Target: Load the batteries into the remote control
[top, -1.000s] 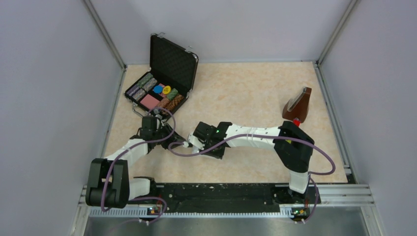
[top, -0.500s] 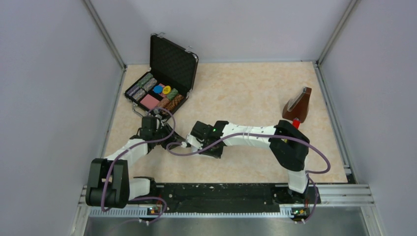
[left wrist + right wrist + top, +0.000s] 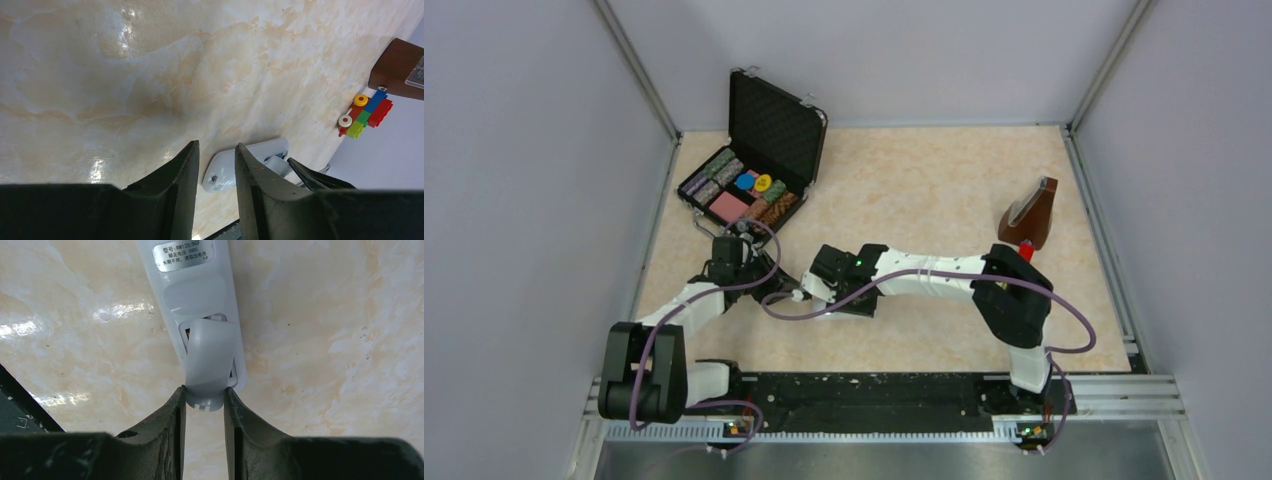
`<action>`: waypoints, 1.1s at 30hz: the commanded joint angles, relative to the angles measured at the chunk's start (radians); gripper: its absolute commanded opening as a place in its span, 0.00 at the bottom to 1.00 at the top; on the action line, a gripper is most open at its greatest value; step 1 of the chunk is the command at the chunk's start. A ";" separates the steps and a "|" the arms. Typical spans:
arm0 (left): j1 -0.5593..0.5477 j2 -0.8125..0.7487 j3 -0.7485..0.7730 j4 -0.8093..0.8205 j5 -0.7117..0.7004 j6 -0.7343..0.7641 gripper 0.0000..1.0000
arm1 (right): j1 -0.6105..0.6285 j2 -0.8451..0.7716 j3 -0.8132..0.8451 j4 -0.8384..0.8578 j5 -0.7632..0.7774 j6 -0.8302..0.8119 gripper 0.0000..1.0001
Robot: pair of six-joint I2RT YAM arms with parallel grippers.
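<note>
The white remote control [image 3: 187, 295] lies back up on the table, its label at the far end. My right gripper [image 3: 205, 397] is shut on the small white cover piece [image 3: 207, 365] and holds it tilted over the recessed slot. A sliver of the orange-brown battery [image 3: 186, 333] shows in the slot. A bit of the blue battery [image 3: 279, 155] shows in the left wrist view. My left gripper [image 3: 216, 147] hovers over the remote's other end [image 3: 222, 172] with a narrow gap between its fingers, not clasping it. In the top view the two grippers meet [image 3: 789, 293].
An open black case of poker chips [image 3: 749, 185] stands at the back left. A brown wooden block [image 3: 1031, 215] stands at the right, with the multicoloured toy block train [image 3: 365, 112] beside it. Purple cables loop near both wrists.
My right arm has shifted slightly left, toward the left gripper. The left arm has barely moved.
</note>
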 commanded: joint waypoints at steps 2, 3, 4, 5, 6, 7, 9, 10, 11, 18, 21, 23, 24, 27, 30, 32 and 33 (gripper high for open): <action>0.009 -0.004 -0.004 0.028 0.018 0.016 0.37 | 0.014 0.017 0.054 0.005 -0.004 -0.063 0.20; 0.009 -0.004 -0.004 0.028 0.018 0.015 0.37 | 0.014 0.017 0.053 0.001 -0.011 -0.072 0.20; 0.009 -0.004 -0.004 0.028 0.018 0.016 0.37 | 0.014 0.014 0.052 -0.003 -0.018 -0.080 0.20; 0.010 -0.003 -0.004 0.027 0.018 0.017 0.37 | 0.014 0.014 0.049 -0.007 -0.022 -0.090 0.20; 0.010 -0.004 -0.004 0.028 0.018 0.016 0.37 | 0.015 0.012 0.045 -0.011 -0.024 -0.100 0.20; 0.011 -0.003 -0.005 0.029 0.018 0.016 0.37 | 0.014 0.012 0.043 -0.015 -0.022 -0.107 0.20; 0.012 -0.002 -0.005 0.029 0.017 0.016 0.37 | 0.015 0.011 0.039 -0.021 -0.011 -0.119 0.20; 0.012 -0.002 -0.005 0.031 0.018 0.016 0.37 | 0.013 0.013 0.039 -0.027 -0.007 -0.125 0.20; 0.012 -0.003 -0.005 0.031 0.018 0.015 0.37 | 0.014 0.013 0.040 -0.030 -0.003 -0.130 0.19; 0.014 -0.001 -0.007 0.037 0.020 0.011 0.37 | 0.016 0.023 0.053 -0.059 0.002 -0.175 0.18; 0.015 -0.002 -0.007 0.037 0.019 0.010 0.37 | 0.016 0.027 0.052 -0.065 0.004 -0.186 0.17; 0.015 -0.003 -0.007 0.037 0.019 0.009 0.37 | 0.015 0.033 0.054 -0.069 0.009 -0.195 0.17; 0.016 -0.002 -0.006 0.038 0.019 0.010 0.37 | 0.016 0.033 0.056 -0.069 0.011 -0.198 0.16; 0.017 0.000 -0.004 0.040 0.019 0.007 0.37 | 0.019 0.035 0.062 -0.066 0.021 -0.221 0.16; 0.017 0.002 -0.005 0.045 0.019 0.003 0.37 | 0.018 0.042 0.080 -0.065 0.039 -0.236 0.15; 0.018 0.002 -0.005 0.048 0.021 0.001 0.37 | 0.018 0.051 0.092 -0.066 0.050 -0.251 0.15; 0.018 0.001 -0.006 0.049 0.021 -0.001 0.37 | 0.018 0.056 0.096 -0.067 0.052 -0.257 0.15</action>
